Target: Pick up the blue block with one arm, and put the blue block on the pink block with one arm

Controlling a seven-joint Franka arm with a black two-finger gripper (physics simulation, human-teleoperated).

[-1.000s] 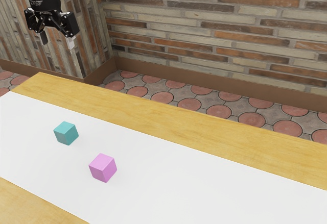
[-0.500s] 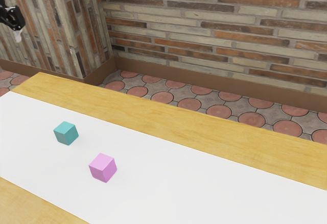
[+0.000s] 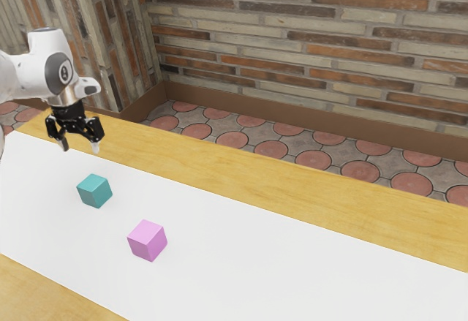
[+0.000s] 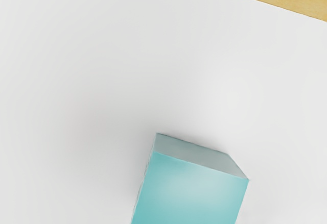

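Pink block point(image 3: 147, 240): closest to the exterior camera, flat on the white mat point(image 3: 292, 262), nothing on top of it yet.
Blue block point(image 3: 94, 191): teal-blue, next one back, at about ten o'clock from the pink one, well apart from it. It sits alone on the mat, and in my wrist view it lies just under my hand point(image 4: 191, 188).
My gripper point(image 3: 79, 144): further back again, up in the air at roughly eleven o'clock from the blue block, touching nothing.
Jaws: spread apart, empty.
Beyond me: the wooden table point(image 3: 292, 182) edge, then tiled floor point(image 3: 314, 149), then brick wall point(image 3: 307, 36).
Step, as I judge it: lining up over the blue block, pick not begun.
Risk one: I'm off to one side, so a straight drop could land a finger on the block's top or shove it along the mat.
Risk two: the block looks turned in my wrist view, so closing on corners could twist it out.
Risk three: the pink top is no bigger than the blue base, so an off-centre release could tip it off.
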